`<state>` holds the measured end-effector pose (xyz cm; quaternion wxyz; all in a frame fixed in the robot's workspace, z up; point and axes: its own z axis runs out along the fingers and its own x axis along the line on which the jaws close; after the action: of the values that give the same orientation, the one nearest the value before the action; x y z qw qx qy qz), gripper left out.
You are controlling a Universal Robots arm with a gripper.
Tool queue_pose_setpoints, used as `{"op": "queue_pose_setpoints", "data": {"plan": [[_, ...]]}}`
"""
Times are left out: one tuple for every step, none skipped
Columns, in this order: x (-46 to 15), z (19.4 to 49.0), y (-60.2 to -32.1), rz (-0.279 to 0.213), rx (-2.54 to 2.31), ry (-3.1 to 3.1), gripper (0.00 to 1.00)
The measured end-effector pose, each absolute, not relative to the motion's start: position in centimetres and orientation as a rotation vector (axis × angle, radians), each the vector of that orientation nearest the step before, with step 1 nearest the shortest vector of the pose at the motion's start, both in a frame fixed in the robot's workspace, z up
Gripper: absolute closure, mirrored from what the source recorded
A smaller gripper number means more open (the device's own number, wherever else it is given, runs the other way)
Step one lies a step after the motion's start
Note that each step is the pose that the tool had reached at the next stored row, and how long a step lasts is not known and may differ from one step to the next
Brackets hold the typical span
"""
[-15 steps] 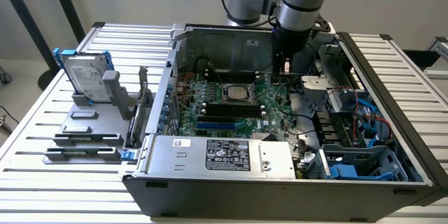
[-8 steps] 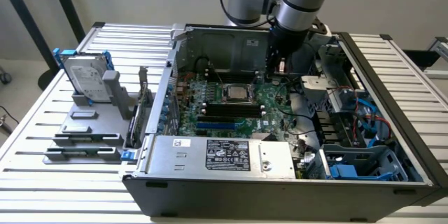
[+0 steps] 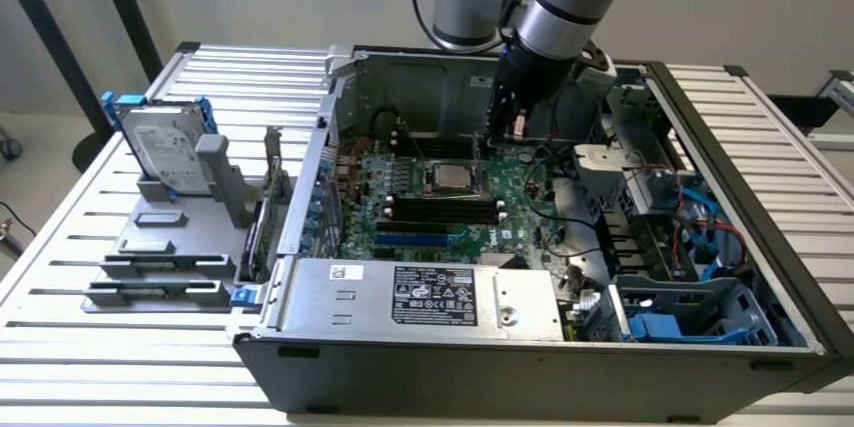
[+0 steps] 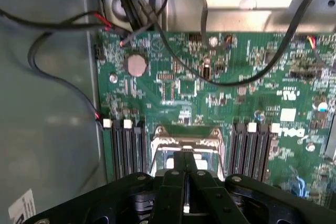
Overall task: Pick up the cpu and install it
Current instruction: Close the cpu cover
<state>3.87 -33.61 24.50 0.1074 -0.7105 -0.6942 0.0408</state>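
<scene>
An open computer case [image 3: 534, 352] lies on a slatted table with its green motherboard [image 3: 400, 232] facing up. The cpu [image 3: 451, 179], a small silver-grey square, sits inside the metal socket frame [image 4: 185, 139] in the middle of the board. My gripper [image 3: 509, 135] hangs over the board just past the socket, towards the exterior view's right. In the wrist view its black fingers [image 4: 176, 182] are pressed together over the socket, and the gripper [image 4: 185, 162] is shut with nothing seen between them. The fingers hide most of the socket's inside.
A silver hard drive [image 3: 167, 152] with blue brackets stands on a grey rack at the exterior view's left. The power supply [image 3: 414, 297] lies along the case's near wall. Black memory slots [image 4: 126, 150] flank the socket. Loose black cables [image 4: 63, 77] cross the board's edge.
</scene>
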Motion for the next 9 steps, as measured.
{"op": "queue_pose_setpoints", "data": {"plan": [[3.7,24.5,-33.6,0.135,-2.084,-2.036,0.89],[3.6,24.5,-33.6,0.15,-2.078,-2.027,0.89],[3.5,24.5,-33.6,0.164,-2.071,-2.02,0.89],[3.4,24.5,-33.6,0.178,-2.064,-2.012,0.89],[3.2,24.5,-33.6,0.191,-2.058,-2.005,0.89],[3.1,24.5,-33.6,0.204,-2.051,-1.998,0.89],[3.0,24.5,-33.6,0.215,-2.046,-1.991,0.89],[2.8,24.5,-33.6,0.226,-2.04,-1.985,0.89],[2.6,24.5,-33.6,0.234,-2.036,-1.981,0.89]]}}
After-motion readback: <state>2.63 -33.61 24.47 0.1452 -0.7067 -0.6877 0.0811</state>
